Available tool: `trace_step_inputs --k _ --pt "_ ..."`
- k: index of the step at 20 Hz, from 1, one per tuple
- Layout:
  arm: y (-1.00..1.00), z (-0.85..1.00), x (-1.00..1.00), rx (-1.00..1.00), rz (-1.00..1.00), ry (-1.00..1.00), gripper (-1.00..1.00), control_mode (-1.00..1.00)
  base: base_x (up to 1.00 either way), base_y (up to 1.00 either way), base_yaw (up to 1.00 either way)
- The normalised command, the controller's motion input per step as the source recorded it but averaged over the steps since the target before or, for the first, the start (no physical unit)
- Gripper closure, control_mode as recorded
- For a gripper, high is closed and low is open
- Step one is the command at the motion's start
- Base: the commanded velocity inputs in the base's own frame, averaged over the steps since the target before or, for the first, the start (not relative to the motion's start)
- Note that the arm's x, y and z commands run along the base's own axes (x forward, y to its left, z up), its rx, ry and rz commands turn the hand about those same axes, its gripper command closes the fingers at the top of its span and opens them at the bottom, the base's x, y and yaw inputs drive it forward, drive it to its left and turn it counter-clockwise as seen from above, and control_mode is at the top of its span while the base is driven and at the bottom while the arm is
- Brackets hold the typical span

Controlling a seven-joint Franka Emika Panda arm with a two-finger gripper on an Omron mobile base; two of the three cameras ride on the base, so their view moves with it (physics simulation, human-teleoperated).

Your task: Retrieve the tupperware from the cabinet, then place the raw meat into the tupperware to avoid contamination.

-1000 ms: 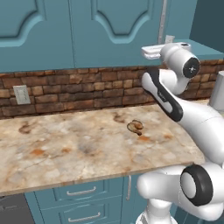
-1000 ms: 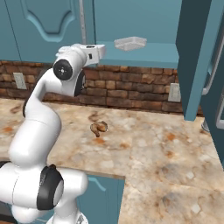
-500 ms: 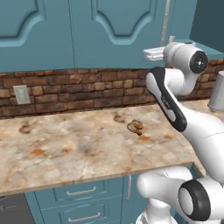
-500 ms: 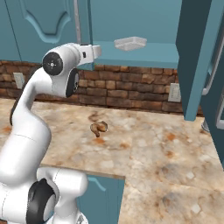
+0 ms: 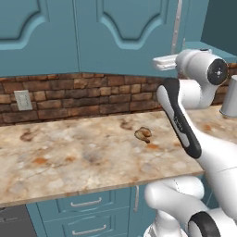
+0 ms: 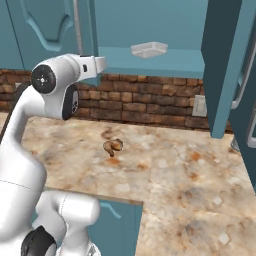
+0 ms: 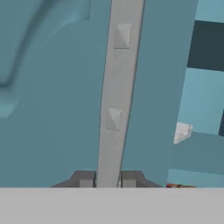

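gripper (image 7: 107, 178) pinching cabinet door handle (image 7: 117, 87) | cabinet (image 6: 165, 30) open | tupperware (image 6: 149, 49) on cabinet shelf (image 6: 180, 62) | raw meat (image 6: 113, 146) on marble counter (image 6: 190, 175), well below

Kitchen: marble counter (image 5: 83, 157), teal cabinet (image 5: 115, 32).

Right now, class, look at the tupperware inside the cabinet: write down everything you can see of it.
The tupperware is a small, shallow, rectangular container of translucent whitish-grey plastic. It sits flat and upright on the teal shelf inside the open cabinet, well back from the shelf's front edge, above the brick wall. Nothing touches it but the shelf. In the hand view a pale corner of it peeks past the edge of the cabinet door. Whether it holds anything cannot be told.
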Motion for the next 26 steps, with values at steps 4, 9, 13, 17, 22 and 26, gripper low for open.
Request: trace_step_inputs --k 4,9,13,17,22,26 --pt "0.09 -0.07 -0.57 0.0 0.0 0.01 1.0 -1.0 0.0 0.0 0.0" --pt "0.17 -0.07 -0.5 0.0 -0.01 0.12 1.0 -1.0 0.0 0.0 0.0" --pt "0.23 -0.06 -0.41 0.0 -0.01 0.18 1.0 -1.0 0.0 0.0 0.0" --pt "0.25 -0.05 -0.39 -0.01 0.0 0.18 1.0 -1.0 0.0 0.0 0.0" --pt "-0.03 0.0 -0.5 0.0 -0.02 0.0 1.0 -1.0 0.0 0.0 0.0" --pt "-0.25 0.01 -0.54 0.0 0.01 -0.03 1.0 -1.0 0.0 0.0 0.0"
